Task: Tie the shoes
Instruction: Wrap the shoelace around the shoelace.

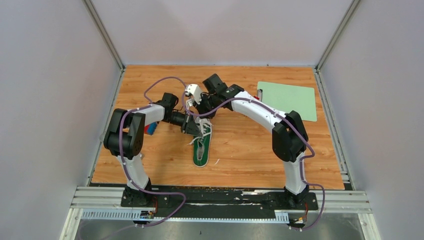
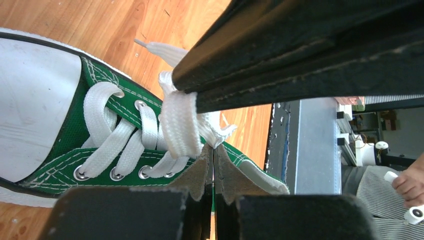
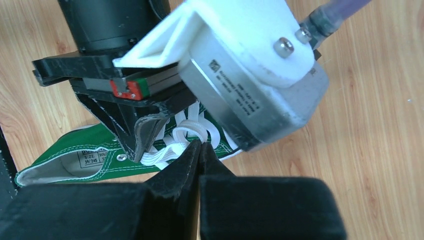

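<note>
Under tips of L end effector (image 2: 214, 161), R end effector (image 3: 200, 146): green sneaker (image 1: 201, 150).

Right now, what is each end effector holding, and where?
Both pinch the sneaker's white laces near the top eyelets: the right end effector a loop, the left end effector apparently a strand beside it.

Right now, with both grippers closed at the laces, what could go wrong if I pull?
1. The left gripper and right gripper crowd together over the shoe; any sideways move could make them collide.
2. Nothing pins the shoe, so tension may drag it.
3. The laces sit at the very fingertips and may slip.
</note>
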You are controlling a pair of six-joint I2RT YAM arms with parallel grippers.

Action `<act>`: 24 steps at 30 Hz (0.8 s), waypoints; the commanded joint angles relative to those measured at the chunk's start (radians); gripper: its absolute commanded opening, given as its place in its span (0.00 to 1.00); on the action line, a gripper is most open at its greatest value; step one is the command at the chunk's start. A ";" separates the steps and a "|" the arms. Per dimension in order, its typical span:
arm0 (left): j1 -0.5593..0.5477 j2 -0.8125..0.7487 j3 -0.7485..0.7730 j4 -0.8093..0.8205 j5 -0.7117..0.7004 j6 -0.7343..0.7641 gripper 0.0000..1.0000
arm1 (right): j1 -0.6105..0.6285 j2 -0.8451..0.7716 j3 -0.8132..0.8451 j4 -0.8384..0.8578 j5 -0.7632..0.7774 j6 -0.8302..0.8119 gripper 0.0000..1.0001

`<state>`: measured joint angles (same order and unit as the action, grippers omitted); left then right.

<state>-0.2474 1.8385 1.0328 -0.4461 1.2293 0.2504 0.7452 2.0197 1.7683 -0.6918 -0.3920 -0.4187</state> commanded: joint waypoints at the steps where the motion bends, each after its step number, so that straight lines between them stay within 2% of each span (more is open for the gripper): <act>1: -0.009 0.014 0.040 0.002 0.025 -0.026 0.00 | 0.008 -0.084 0.007 0.047 0.006 -0.055 0.00; 6: -0.009 0.026 0.049 0.019 0.031 -0.071 0.00 | 0.028 -0.133 -0.046 0.060 -0.053 -0.108 0.00; 12: -0.009 0.033 0.043 0.048 0.052 -0.107 0.00 | 0.074 -0.172 -0.106 0.063 -0.038 -0.164 0.00; 18: -0.009 0.023 0.040 0.050 0.070 -0.109 0.00 | 0.109 -0.128 -0.105 0.081 0.140 -0.178 0.00; 24: -0.009 0.012 0.027 0.053 0.074 -0.112 0.00 | 0.114 -0.099 -0.029 0.088 0.283 -0.226 0.00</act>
<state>-0.2474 1.8664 1.0542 -0.4217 1.2594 0.1509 0.8616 1.9102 1.6680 -0.6487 -0.2352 -0.5976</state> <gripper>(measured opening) 0.007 0.009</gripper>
